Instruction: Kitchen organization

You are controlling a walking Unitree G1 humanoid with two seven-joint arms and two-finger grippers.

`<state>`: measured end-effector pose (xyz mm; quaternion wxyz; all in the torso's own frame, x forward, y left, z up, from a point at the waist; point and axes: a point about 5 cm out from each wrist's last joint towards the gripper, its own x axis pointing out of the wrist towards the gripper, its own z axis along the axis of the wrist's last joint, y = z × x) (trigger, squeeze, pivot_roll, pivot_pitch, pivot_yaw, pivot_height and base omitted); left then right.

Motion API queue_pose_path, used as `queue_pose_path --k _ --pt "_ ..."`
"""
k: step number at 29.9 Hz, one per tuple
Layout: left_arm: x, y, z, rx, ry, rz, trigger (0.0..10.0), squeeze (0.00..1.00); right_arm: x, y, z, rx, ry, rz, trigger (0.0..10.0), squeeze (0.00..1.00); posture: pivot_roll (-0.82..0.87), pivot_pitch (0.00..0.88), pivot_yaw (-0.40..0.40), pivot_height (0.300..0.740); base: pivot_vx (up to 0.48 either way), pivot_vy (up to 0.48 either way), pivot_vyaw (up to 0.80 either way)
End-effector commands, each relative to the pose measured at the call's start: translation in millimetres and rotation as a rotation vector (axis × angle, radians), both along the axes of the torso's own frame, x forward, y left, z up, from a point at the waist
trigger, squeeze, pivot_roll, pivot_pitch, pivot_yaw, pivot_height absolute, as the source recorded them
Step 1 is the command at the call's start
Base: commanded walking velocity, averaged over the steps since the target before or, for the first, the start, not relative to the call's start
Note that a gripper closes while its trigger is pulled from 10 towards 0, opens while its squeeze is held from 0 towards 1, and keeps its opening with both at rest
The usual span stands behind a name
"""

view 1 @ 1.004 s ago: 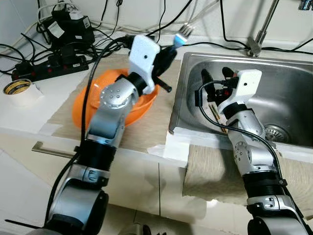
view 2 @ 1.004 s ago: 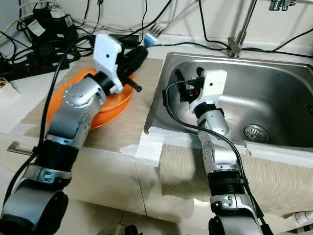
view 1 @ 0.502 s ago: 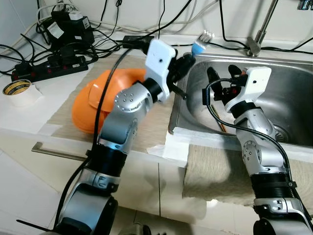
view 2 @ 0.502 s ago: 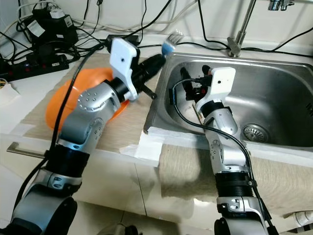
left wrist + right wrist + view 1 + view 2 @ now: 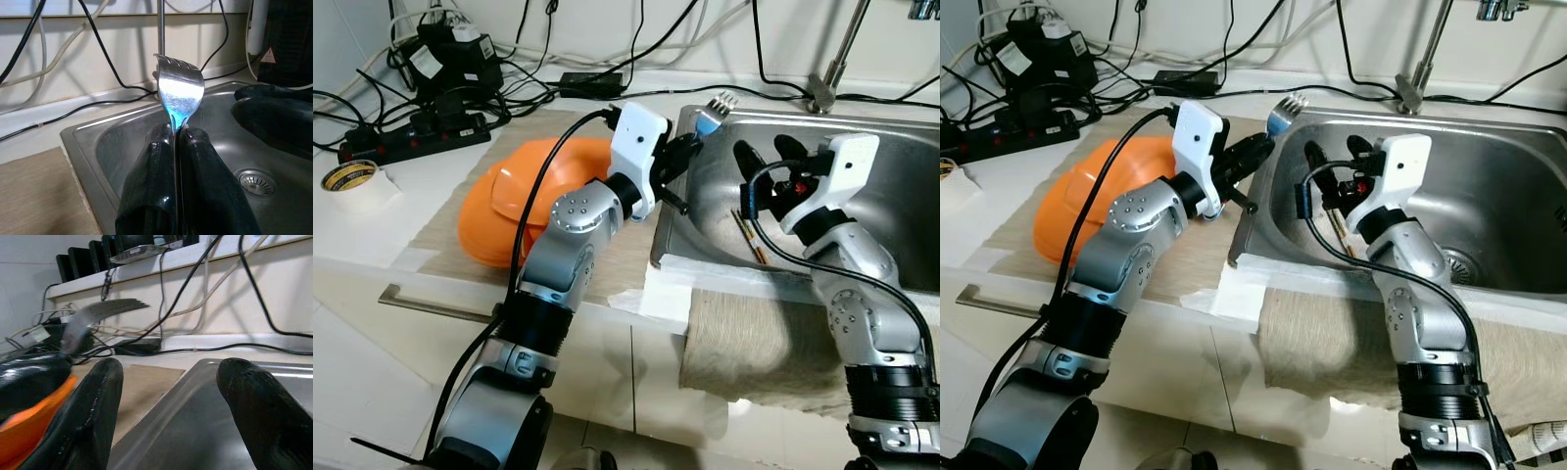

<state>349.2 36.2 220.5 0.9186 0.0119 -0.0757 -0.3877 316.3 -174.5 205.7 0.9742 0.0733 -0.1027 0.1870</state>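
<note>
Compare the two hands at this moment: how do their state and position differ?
The left hand is shut on a fork, held at the sink's left rim; the right hand is open and holds nothing. The left hand reaches in from over the counter mat; the right hand is held above the basin. Both have black fingers and face each other.

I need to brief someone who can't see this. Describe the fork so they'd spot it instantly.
Start at the steel sink and go to its rear corner nearest the orange bowl. The fork sticks up there from the shut left gripper, silver tines up, neck glinting blue, unlike the black cables behind.
</note>
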Motion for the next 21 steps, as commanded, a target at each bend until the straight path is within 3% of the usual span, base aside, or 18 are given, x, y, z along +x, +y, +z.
queue_pose_path --k 1,7,21 --pt "1.6 -1.7 7.2 0.004 -0.026 0.002 0.0 0.00 -2.8 1.7 4.8 0.012 -0.007 0.025 10.0 0.00 -0.08 0.000 0.103 0.740 0.000 0.000 0.00" --pt "0.1 -7.7 5.4 0.009 -0.023 -0.017 0.0 0.00 -6.0 12.2 9.3 0.046 0.012 0.087 10.0 0.00 -0.07 0.000 0.104 0.740 0.000 0.000 0.00" --pt "-7.1 -15.9 12.7 -0.015 -0.041 -0.058 0.0 0.00 7.6 23.5 6.2 0.081 0.034 0.064 10.0 0.00 -0.06 0.000 0.106 0.740 0.000 0.000 0.00"
